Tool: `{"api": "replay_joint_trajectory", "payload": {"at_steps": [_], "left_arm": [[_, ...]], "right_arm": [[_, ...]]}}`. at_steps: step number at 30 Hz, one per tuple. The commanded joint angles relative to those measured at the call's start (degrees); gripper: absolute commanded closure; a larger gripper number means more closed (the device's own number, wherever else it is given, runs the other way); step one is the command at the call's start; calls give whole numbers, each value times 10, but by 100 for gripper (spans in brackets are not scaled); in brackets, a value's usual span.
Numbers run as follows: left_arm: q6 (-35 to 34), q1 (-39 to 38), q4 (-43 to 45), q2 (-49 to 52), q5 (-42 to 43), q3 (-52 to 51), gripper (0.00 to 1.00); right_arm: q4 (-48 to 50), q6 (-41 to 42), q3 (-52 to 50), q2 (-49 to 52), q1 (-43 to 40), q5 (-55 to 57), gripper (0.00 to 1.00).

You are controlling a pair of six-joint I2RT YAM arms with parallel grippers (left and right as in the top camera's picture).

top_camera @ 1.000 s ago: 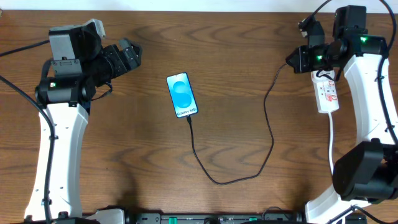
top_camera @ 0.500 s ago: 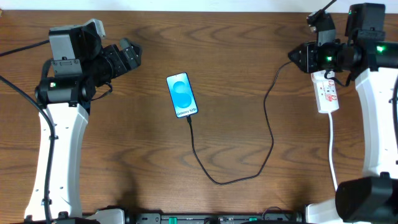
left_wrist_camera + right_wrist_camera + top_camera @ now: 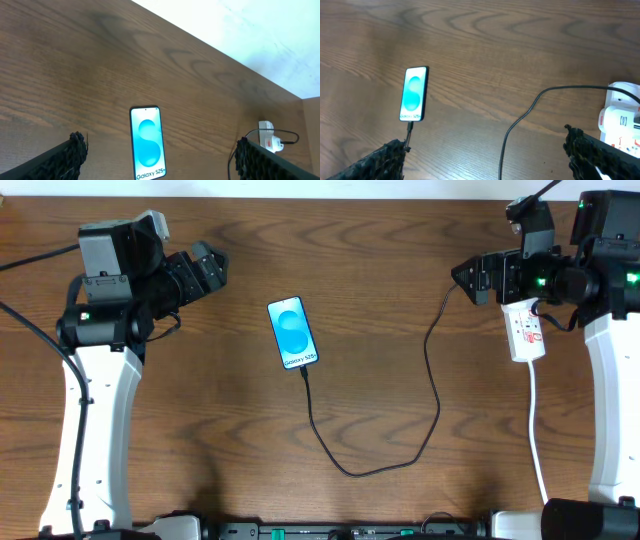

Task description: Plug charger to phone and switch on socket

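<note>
Swinging up off the socket [image 3: 527, 335], the right gripper [image 3: 468, 277] now hovers far right of the phone [image 3: 293, 333], fingers spread and empty. The phone lies face up, with the charger [image 3: 436, 395] tip seated in its lower edge. Left of the phone, the left gripper [image 3: 212, 262] also stands apart, empty. Plugging looks done; whether the switch is on is too small to tell.

Phone [image 3: 294, 333] is lying screen-up on tabletop [image 3: 380, 240], glowing blue. Charger [image 3: 436, 395] is trailing from its near end, looping right toward socket [image 3: 527, 332]. Right pincer [image 3: 470, 277] is hovering beside socket; left pincer [image 3: 205, 268] is hovering well apart from phone.
</note>
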Motion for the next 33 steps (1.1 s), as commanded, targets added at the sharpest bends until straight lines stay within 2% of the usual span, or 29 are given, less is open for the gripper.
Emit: {"api": "replay_joint_trajectory", "payload": {"at_steps": [1,19,25,29,33], "left_arm": [[5,3,0,-1,-5,-1,4],[5,3,0,-1,-5,-1,4],[5,3,0,-1,-5,-1,4],[5,3,0,-1,-5,-1,4],[5,3,0,-1,-5,-1,4]], "right_arm": [[11,12,5,-7,1,-4,1],[41,-7,3,-49,2,27,1],[86,-10,-9,-78,12,100,1],[136,-10,-54,-119,15,128,1],[242,-25,-159,-184,15,134,1]]}}
